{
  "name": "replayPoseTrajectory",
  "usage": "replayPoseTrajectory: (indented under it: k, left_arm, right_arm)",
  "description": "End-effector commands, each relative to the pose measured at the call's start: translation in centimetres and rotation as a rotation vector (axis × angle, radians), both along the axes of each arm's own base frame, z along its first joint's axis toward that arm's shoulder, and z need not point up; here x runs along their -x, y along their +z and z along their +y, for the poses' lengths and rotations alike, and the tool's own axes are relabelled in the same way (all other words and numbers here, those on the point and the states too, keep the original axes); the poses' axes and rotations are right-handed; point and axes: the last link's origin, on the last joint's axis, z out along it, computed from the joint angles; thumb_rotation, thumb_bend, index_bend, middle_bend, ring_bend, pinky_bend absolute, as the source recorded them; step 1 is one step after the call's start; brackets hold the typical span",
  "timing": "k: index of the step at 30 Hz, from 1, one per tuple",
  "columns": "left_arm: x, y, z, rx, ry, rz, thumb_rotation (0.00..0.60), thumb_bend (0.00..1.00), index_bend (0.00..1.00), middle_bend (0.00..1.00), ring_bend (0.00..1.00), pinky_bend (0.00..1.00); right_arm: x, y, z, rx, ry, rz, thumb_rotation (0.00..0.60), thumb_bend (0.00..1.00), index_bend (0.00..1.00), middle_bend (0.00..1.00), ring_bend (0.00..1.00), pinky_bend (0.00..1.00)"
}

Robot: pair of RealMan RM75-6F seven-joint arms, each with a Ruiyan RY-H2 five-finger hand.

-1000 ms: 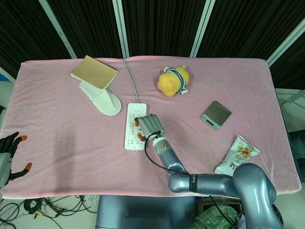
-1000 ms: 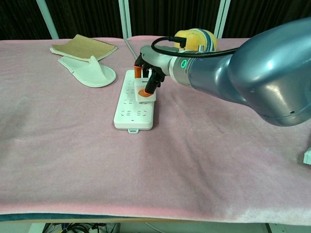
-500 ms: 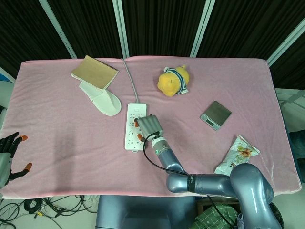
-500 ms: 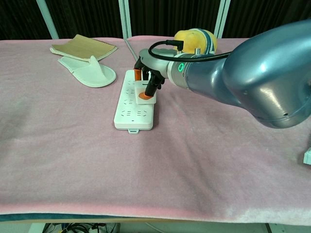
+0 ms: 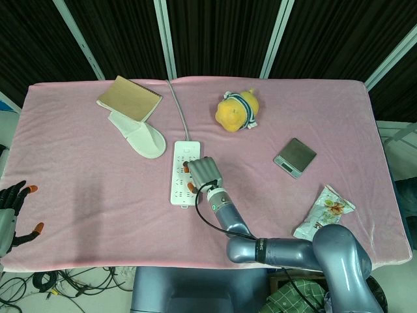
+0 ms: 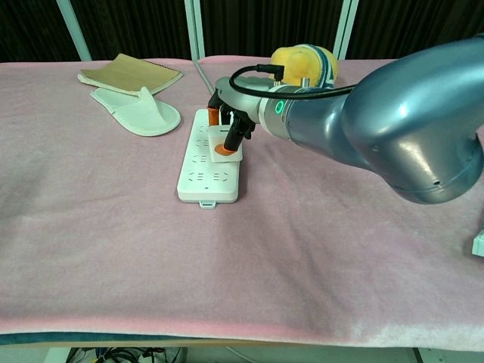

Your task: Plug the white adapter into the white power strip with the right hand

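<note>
The white power strip (image 5: 182, 173) (image 6: 203, 162) lies flat on the pink cloth, its grey cable running to the far edge. My right hand (image 5: 202, 172) (image 6: 231, 119) hovers over the strip's right side, its orange-tipped fingers gripping the white adapter (image 6: 225, 151). The adapter's bottom sits on or just above the strip's sockets; whether the pins are in cannot be told. In the head view the hand hides the adapter. My left hand (image 5: 12, 210) hangs open off the table's left edge, fingers spread.
A white slipper (image 5: 139, 135) (image 6: 138, 113) and a brown notebook (image 5: 129, 98) (image 6: 130, 74) lie far left. A yellow plush toy (image 5: 237, 111) (image 6: 304, 62) sits behind the hand. A small grey scale (image 5: 294, 157) and a snack packet (image 5: 324, 210) lie to the right.
My right hand has shifted slightly left and down with the adapter, bringing it closer onto the strip. The left hand has not moved.
</note>
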Motion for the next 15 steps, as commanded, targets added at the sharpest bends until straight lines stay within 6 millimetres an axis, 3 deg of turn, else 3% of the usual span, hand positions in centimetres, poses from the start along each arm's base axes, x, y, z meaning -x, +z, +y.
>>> replayPoseTrajectory:
  k: [1,15]
  left_arm:
    - [-0.01,0.01,0.0,-0.001,0.0,-0.001,0.6,0.28,0.13,0.02,0.0,0.0]
    - [0.01,0.01,0.02,0.001,0.002,-0.001,0.6,0.28,0.13,0.02,0.0,0.0]
  right_arm:
    - [0.03,-0.17,0.02,-0.002,0.001,0.003,0.6,0.29,0.85,0.71,0.66,0.4]
    - [0.24,-0.66,0.46,-0.014,0.01,0.006,0.6,0.29,0.93,0.78,0.71,0.44]
